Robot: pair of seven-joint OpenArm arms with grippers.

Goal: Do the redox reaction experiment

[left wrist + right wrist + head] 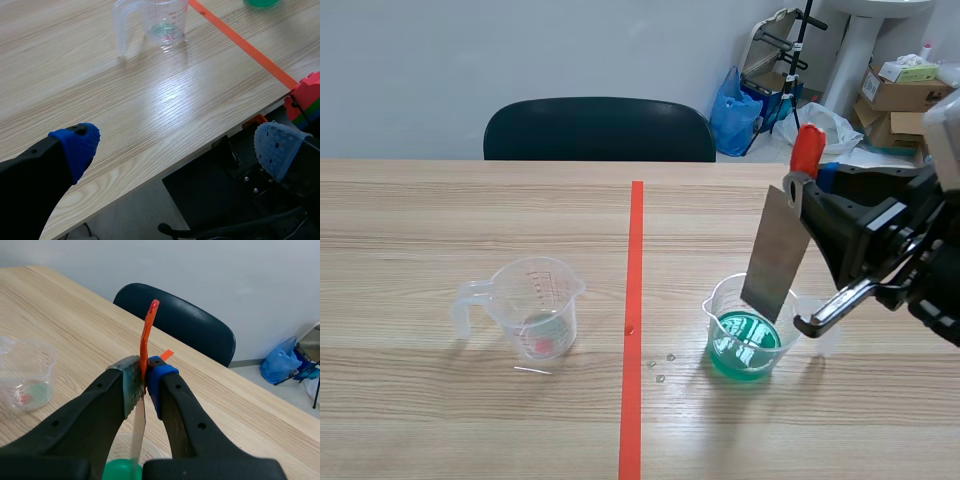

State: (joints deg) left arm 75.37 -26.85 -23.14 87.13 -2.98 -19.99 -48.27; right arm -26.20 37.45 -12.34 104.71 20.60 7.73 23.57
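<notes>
A grey metal strip (777, 255) with an orange-red top (807, 150) hangs tilted over a clear beaker of green liquid (748, 330), right of the tape line. Its lower end sits at the beaker's rim. My right gripper (800, 195) is shut on the strip near its top. In the right wrist view the strip (139, 425) is pinched between the pads of that gripper (143, 377), above the green liquid (120, 471). A second clear beaker (530, 308) with a handle stands left of the line. My left gripper (175, 145) is open and holds nothing, at the table's near edge.
An orange-red tape line (635, 320) splits the table. A few small drops (660, 368) lie beside the green beaker. A dark chair (598, 130) stands behind the far edge. Boxes and a blue bag (735, 110) fill the back right.
</notes>
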